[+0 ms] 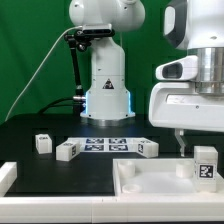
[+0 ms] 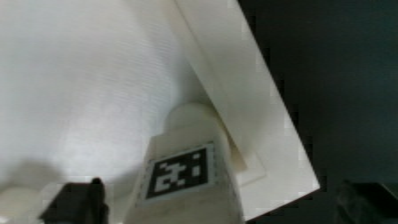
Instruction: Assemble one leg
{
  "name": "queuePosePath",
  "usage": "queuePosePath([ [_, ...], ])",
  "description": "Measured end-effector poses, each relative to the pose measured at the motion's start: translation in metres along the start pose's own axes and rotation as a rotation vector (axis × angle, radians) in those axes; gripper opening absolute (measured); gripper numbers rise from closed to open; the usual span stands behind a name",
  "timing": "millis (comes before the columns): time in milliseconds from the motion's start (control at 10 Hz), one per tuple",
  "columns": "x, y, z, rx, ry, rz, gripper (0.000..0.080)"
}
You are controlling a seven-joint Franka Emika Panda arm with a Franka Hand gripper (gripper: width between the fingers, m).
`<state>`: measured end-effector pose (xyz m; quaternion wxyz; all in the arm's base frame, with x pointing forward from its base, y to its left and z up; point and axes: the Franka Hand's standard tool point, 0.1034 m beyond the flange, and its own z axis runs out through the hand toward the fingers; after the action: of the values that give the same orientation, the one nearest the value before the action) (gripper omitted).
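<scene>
One leg [image 1: 205,164], a small white block with a black-and-white tag, stands upright on the large white tray [image 1: 140,183] at its corner on the exterior view's right. My gripper [image 1: 194,148] hangs over it. In the wrist view the leg [image 2: 183,160] sits between my fingers [image 2: 80,202], beside the tray's raised rim [image 2: 231,70]. There is a gap on each side of it, so the gripper [image 2: 222,208] is open and straddles the leg without gripping it. Three more legs lie on the black table: two [image 1: 43,143] [image 1: 67,151] toward the exterior view's left, one [image 1: 147,148] near the middle.
The marker board [image 1: 105,145] lies flat between the loose legs. The robot's base [image 1: 107,85] stands behind it at the back centre. A white piece [image 1: 6,176] shows at the front edge on the exterior view's left.
</scene>
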<state>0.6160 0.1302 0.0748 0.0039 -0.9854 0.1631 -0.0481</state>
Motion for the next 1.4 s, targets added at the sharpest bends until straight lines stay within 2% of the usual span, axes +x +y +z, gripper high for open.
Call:
queuePosePath([
  [300, 0.001, 0.002, 0.000, 0.001, 0.003, -0.069, 0.0621],
  [500, 0.001, 0.003, 0.000, 0.000, 0.002, -0.069, 0.0290],
  [700, 0.002, 0.005, 0.001, -0.002, 0.002, -0.067, 0.0291],
  [1000, 0.004, 0.013, 0.002, 0.012, -0.003, 0.080, 0.0291],
  [1200, 0.001, 0.008, 0.002, 0.029, -0.012, 0.399, 0.0291],
  [1400, 0.000, 0.003, 0.002, 0.036, -0.005, 0.634, 0.0291],
])
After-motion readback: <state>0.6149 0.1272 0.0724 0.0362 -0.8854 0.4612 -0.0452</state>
